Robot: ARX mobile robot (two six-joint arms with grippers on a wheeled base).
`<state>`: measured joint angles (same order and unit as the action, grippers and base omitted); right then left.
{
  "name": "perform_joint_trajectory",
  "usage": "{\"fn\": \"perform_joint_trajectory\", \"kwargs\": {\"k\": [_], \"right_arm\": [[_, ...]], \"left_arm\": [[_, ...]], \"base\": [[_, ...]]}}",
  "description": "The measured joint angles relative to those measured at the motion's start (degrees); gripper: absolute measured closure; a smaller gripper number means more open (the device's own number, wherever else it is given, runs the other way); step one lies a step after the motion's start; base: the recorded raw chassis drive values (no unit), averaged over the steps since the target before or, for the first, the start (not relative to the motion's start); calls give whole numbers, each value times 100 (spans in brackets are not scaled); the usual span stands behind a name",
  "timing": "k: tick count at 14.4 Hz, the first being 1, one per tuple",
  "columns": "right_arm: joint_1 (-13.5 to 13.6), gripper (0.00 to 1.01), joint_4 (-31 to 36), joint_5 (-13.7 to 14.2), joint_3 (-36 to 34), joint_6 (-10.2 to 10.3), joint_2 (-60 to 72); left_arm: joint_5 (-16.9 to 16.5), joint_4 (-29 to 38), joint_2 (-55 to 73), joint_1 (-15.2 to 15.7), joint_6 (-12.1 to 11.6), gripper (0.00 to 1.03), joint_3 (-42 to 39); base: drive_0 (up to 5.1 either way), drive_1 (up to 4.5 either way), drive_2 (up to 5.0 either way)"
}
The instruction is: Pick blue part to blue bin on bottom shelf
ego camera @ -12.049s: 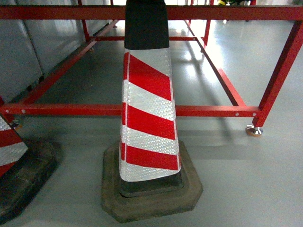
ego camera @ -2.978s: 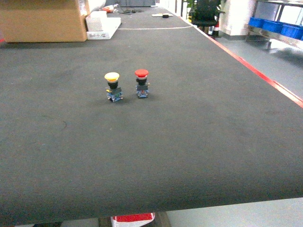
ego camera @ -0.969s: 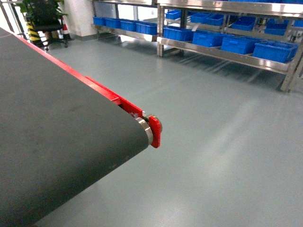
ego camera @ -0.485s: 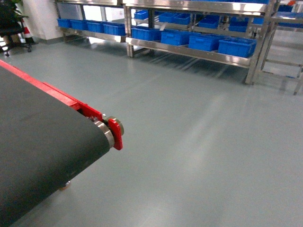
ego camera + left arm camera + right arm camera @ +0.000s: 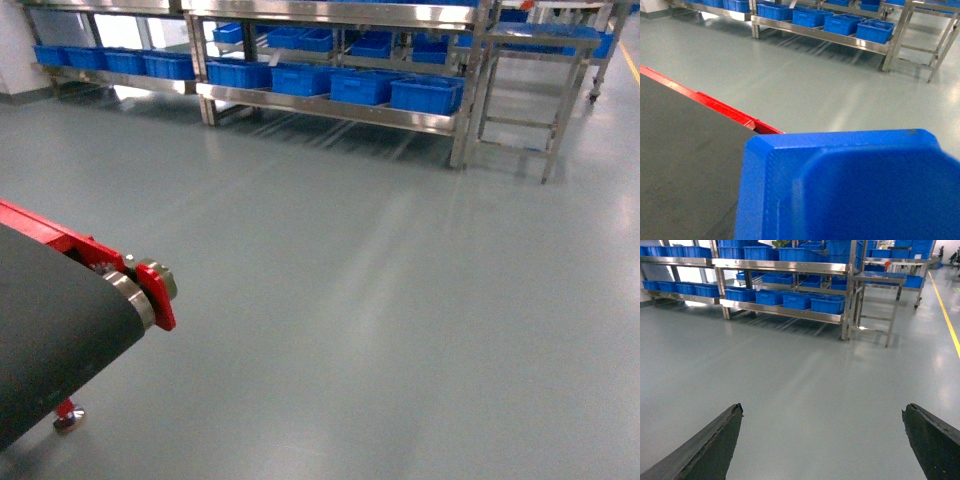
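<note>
Close before the left wrist camera, the blue part point(image 5: 850, 187) looms bright, smooth-edged.

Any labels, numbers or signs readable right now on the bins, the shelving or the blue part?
None can be read. The blue bins on the bottom shelf show no legible markings at this range, and the blue part filling the left wrist view shows plain plastic.

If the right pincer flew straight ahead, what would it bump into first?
Probably nothing close. The open right pincer points over bare grey floor. Far ahead stands the stainless-steel rack holding blue plastic crates; that looks like the first thing, though depth is hard to judge.
</note>
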<state>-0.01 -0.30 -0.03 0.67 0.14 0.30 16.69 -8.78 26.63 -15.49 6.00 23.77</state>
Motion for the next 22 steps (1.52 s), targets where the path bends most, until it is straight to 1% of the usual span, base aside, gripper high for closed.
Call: {"fn": "perform_joint_trajectory", "kwargs": {"k": [22], "right_arm": [[0,3,20,2,0,0,0]], "left_arm": [[-13,-9,-20,-15,2,59,0]], "base": [[-153,-153,-153]]}}
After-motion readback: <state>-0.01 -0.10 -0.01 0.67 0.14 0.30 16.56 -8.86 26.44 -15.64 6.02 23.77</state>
